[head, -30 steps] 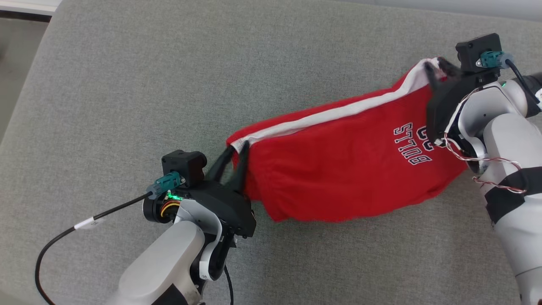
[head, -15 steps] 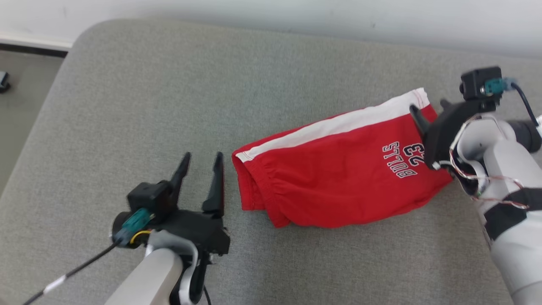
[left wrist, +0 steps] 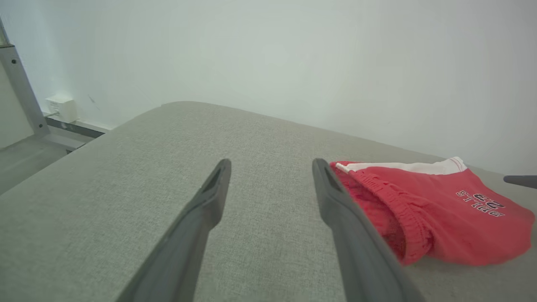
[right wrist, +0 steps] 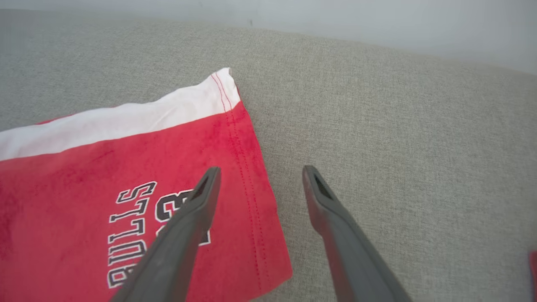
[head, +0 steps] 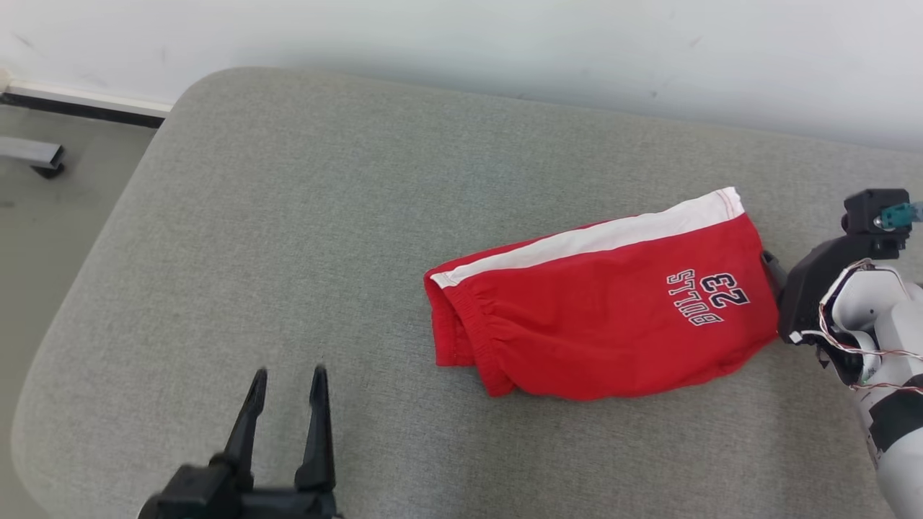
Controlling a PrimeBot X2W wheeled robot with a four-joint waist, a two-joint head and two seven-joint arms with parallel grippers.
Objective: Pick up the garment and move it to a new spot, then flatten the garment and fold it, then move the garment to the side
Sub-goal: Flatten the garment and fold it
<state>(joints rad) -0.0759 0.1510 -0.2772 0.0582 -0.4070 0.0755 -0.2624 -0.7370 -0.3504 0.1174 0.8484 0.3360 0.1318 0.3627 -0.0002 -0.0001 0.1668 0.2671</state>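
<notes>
Two grippers empty; shorts (head: 606, 317) on cushion (head: 288, 216)

Grey cushion, white wall (head: 505, 36) behind, floor (head: 43, 238) at L. Red shorts lie R of centre, long axis L-R, waistband L. Fingers spread wide on left gripper (head: 289, 373) and right gripper (right wrist: 261, 171), nothing held; right apparently just off hem.

The left gripper (head: 289, 371) has long black tapered fingers (head: 317, 425); the white right forearm (head: 901, 324) carries twisted red-white wires (head: 858, 351).

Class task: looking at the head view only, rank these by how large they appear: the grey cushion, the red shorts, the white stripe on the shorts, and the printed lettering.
1. grey cushion
2. red shorts
3. white stripe, long but narrow
4. printed lettering
</notes>
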